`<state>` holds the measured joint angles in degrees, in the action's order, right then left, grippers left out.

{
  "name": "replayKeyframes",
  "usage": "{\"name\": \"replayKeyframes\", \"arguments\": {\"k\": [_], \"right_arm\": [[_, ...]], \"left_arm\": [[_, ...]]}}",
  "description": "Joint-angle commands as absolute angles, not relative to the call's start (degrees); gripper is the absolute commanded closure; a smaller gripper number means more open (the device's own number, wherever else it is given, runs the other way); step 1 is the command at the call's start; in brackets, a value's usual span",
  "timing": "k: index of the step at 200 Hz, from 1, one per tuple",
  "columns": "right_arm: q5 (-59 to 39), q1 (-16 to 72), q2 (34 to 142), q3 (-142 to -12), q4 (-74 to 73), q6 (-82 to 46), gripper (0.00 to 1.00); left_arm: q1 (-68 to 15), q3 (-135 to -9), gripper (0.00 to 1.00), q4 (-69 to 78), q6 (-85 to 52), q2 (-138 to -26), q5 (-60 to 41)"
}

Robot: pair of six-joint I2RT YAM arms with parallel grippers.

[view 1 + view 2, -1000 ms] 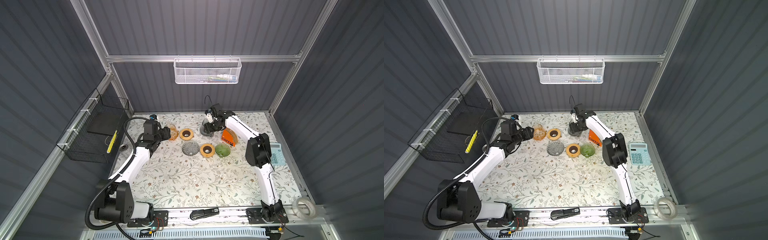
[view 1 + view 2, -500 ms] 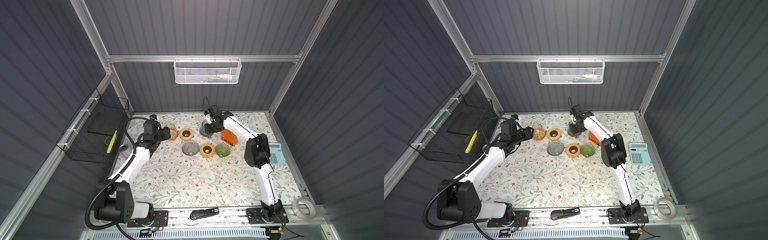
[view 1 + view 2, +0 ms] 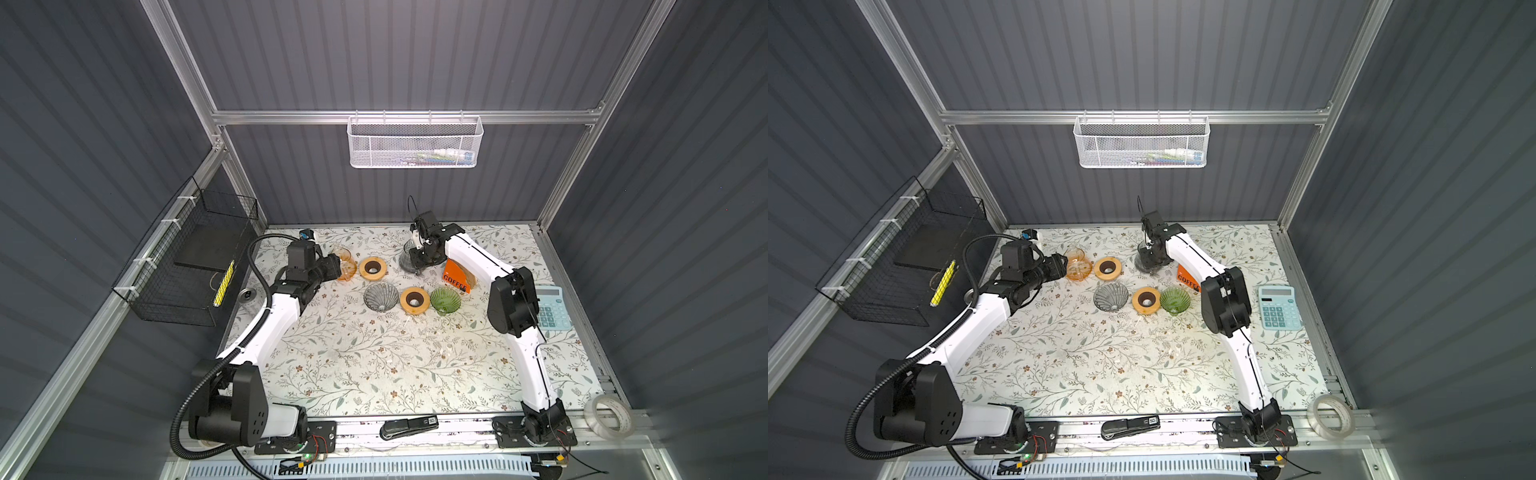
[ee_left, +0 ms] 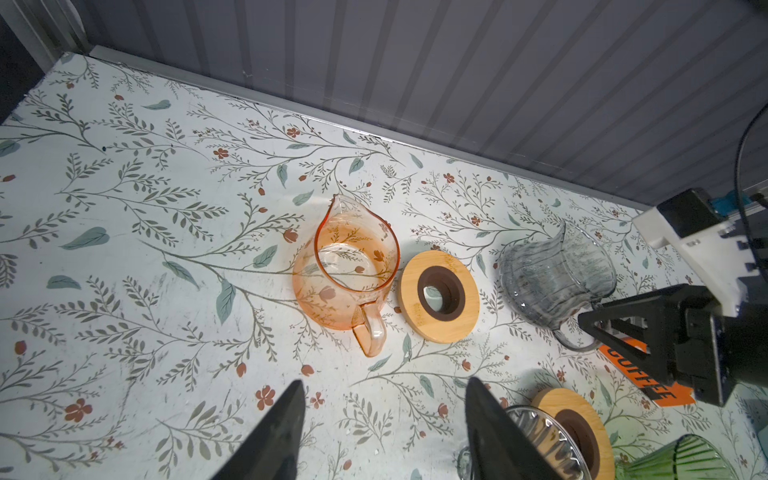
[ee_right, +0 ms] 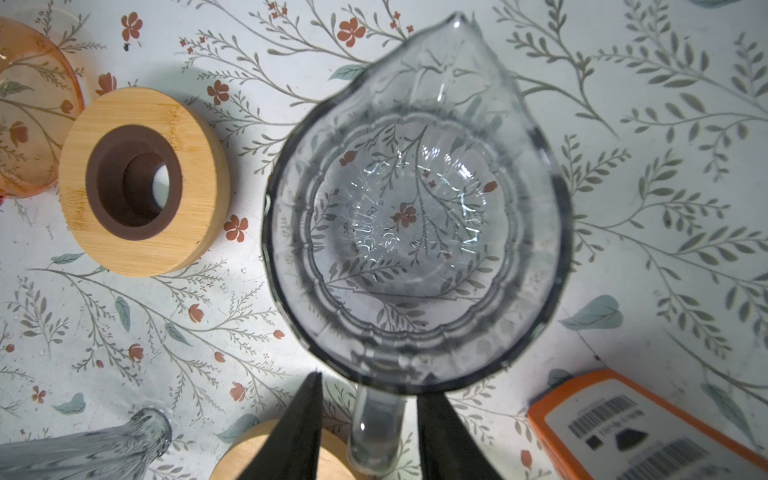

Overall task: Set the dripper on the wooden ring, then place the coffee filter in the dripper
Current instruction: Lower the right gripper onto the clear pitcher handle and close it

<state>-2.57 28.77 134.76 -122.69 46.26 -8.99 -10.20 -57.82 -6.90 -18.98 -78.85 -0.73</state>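
**Filter untouched; right pincer at the grey jug handle**

No filter lies loose that I can make out. The orange pack marked COFFEE probably holds it, and sits just beside the right pincer on its own arm's side. The grey dripper and green dripper stand empty a little farther from that pincer, toward the arms' bases, with a wooden ring between them.

The right pincer straddles the jug's handle, jaws partly open with a thin gap on each side, gripping nothing. The left pincer is partly open and empty, with the orange jug just ahead of its tips.

This looks like a preparatory step: jug first, filter later. The next move calls for a square squeeze on slick glass, then a light pinch on a single sheet of paper.
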Motion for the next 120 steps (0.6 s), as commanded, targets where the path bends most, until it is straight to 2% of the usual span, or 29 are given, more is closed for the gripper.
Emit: {"name": "replayKeyframes", "arguments": {"k": [1,95,120], "right_arm": [[-1.2,29.2,136.7,-123.0,46.0,-10.6,0.61],[-0.4,29.3,137.6,-122.7,45.2,-12.6,0.69],[0.1,29.4,137.6,-122.7,45.2,-12.8,0.75]], "left_arm": [[-10.5,-58.5,0.38,-7.8,-17.5,-77.3,0.0],[-10.5,-58.6,0.38,-7.8,-17.3,-77.7,0.0],[-10.5,-58.8,0.38,-7.9,-17.3,-77.7,0.0]]}}
